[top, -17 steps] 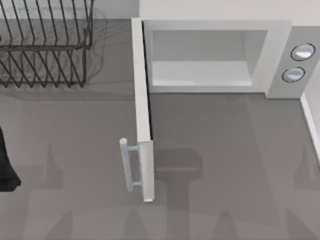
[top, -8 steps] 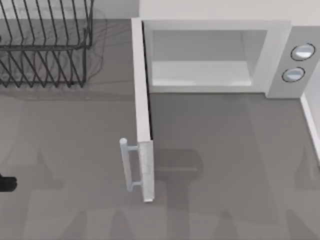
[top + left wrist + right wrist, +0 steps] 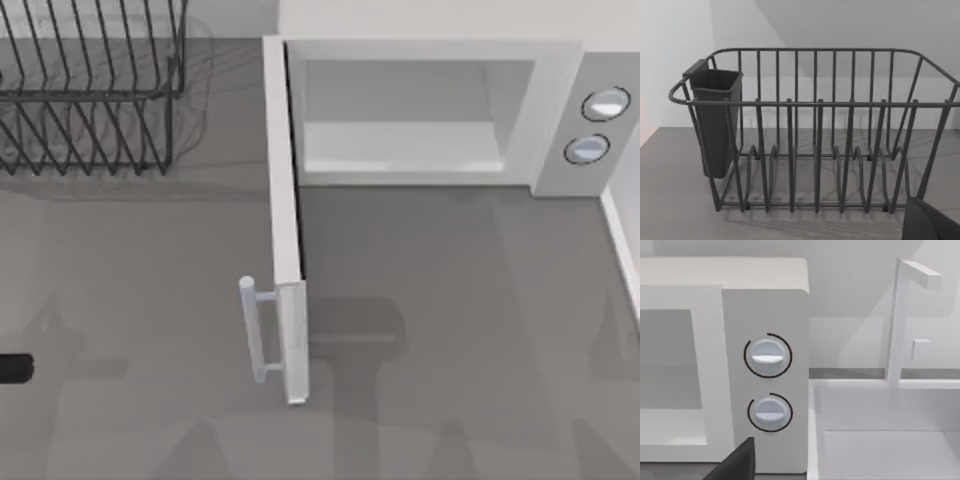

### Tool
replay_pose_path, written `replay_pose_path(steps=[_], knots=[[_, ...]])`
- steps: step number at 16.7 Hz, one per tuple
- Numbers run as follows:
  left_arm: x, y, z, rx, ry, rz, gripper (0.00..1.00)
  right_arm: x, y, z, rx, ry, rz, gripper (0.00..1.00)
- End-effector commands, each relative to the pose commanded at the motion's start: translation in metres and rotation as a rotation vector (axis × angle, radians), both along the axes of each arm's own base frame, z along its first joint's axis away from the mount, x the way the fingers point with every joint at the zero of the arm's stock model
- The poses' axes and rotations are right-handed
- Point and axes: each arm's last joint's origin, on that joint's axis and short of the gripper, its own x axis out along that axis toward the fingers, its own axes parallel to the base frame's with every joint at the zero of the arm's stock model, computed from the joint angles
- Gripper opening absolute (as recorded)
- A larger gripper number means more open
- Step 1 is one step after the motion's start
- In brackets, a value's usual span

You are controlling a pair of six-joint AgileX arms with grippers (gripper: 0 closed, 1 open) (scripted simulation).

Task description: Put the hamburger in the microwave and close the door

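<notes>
The large white-grey box microwave (image 3: 440, 110) stands with its flat white door (image 3: 285, 220) swung fully open, cavity bare; the hamburger's place I cannot tell. The left claw (image 3: 14, 369) sits as a dark tip at the table's left edge, the black wire dish rack (image 3: 815, 130) ahead of it; its state I cannot tell. The pale cylindrical bar handle (image 3: 250, 330) lies well to its right; the bun would likely be soft and light, best cradled by its sides.

I am working in a rendered kitchen: on my grey counter (image 3: 450, 300) a white microwave (image 3: 560, 110) with two round dials stands with its door (image 3: 285, 220) swung open, a black wire dish rack (image 3: 90, 100) sits near it, and a white sink (image 3: 880, 430) lies just beside the microwave.
</notes>
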Motion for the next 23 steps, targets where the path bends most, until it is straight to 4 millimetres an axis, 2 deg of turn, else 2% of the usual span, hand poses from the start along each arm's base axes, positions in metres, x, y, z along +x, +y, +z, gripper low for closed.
replay_pose_path(steps=[8, 17, 23], knots=[[0.000, -0.001, 0.001, 0.000, 0.000, -0.001, 0.00, 0.000, 0.000, 0.000, 0.000, 0.000, 0.000, 1.00], [-0.007, -0.017, 0.011, 0.000, 0.000, 0.000, 0.00, 0.000, 0.000, 0.000, 0.000, 0.000, 0.000, 1.00], [-0.007, -0.016, 0.009, 0.000, 0.005, 0.000, 0.00, 0.000, 0.000, 0.000, 0.000, 0.000, 0.000, 1.00]])
